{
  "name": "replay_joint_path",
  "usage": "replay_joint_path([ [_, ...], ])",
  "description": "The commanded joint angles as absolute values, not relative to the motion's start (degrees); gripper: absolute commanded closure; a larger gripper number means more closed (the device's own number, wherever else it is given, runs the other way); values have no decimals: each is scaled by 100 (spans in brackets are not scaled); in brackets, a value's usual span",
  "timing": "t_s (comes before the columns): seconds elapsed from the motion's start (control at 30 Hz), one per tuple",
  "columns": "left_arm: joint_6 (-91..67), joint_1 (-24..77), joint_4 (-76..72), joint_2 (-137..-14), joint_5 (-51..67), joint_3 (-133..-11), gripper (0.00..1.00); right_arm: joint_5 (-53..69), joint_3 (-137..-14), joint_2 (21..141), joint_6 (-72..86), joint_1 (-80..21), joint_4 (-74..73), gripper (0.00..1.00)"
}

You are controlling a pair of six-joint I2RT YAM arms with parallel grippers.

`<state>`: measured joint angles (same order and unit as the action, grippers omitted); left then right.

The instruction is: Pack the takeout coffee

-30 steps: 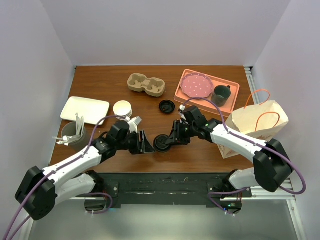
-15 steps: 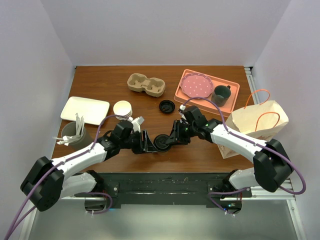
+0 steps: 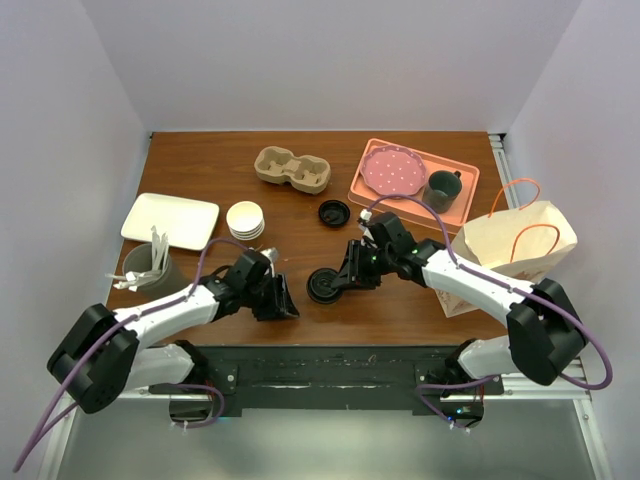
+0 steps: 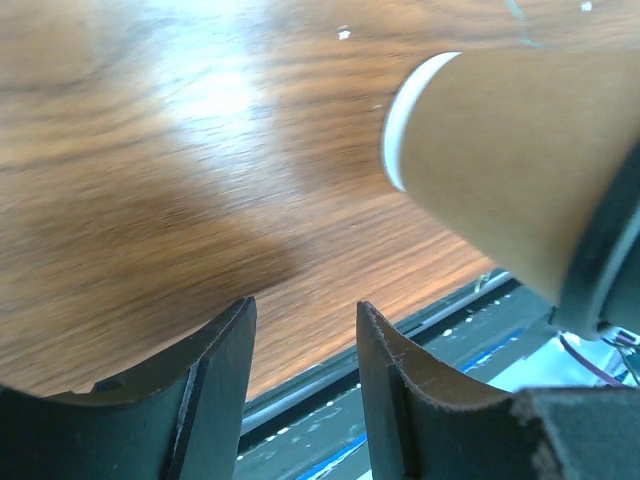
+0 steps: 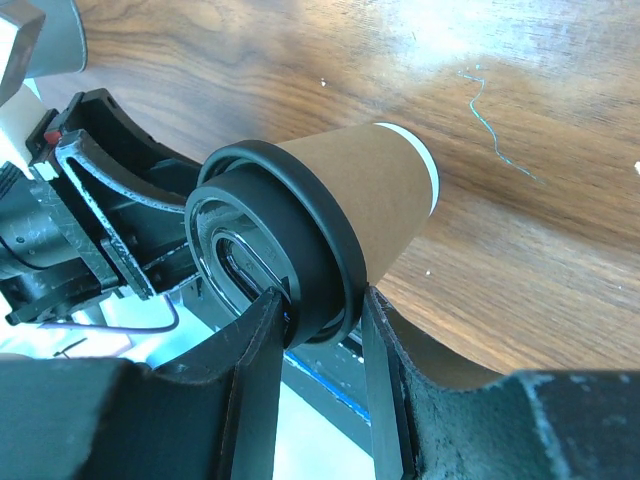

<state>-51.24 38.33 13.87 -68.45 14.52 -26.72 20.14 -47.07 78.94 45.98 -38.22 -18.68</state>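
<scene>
The takeout coffee, a tan paper cup with a black lid, stands upright on the table near the front edge. My right gripper is shut on the lid's rim, one finger on the lid's face and one behind the rim. From above, the takeout coffee shows its lid facing up, held by the right gripper. My left gripper stands a little to its left, open and holding nothing. In the left wrist view the cup is ahead and to the right of the left gripper.
A stack of white cups, a loose black lid and a pulp carrier lie behind. A pink tray with plate and dark mug sits back right, a paper bag right, a white tray and utensil cup left.
The left gripper reached in close to the cup's lid, then drew back left toward the front edge, uncovering the white cup stack. The right gripper and cup have stayed put.
</scene>
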Motion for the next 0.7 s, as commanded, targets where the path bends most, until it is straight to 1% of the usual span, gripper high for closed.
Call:
replay_joint_path([
  [0.0, -4861, 3832, 1642, -6549, 1239, -2987, 50, 1327, -4456, 8148, 4210, -3823, -2399, 76],
  [0.1, -4563, 3832, 2089, -6408, 1231, -3697, 49, 1353, -4719, 8139, 4131, -3823, -2487, 75],
  [0.2, -4282, 3832, 2416, -6285, 1195, -4112, 45, 1433, -5035, 8147, 4026, -3832, -2610, 71],
  [0.23, -4211, 3832, 2460, -6258, 1195, -4339, 44, 1441, -5132, 8147, 4008, -3823, -2671, 66],
  [0.3, -4062, 3832, 2479, -6240, 1195, -4517, 42, 1485, -5387, 8165, 3964, -3832, -2794, 61],
  [0.33, -4034, 3832, 2435, -6249, 1221, -4613, 41, 1520, -5466, 8165, 3938, -3832, -2821, 55],
  [0.43, -3955, 3832, 2242, -6389, 1336, -4649, 39, 1617, -5695, 8139, 3920, -3823, -2883, 46],
  [0.53, -3824, 3832, 2083, -6618, 1450, -4658, 38, 1749, -5801, 8112, 3894, -3823, -2883, 40],
  [0.67, -3665, 3832, 1829, -6855, 1564, -4641, 38, 1863, -5757, 8051, 3832, -3823, -2918, 37],
])
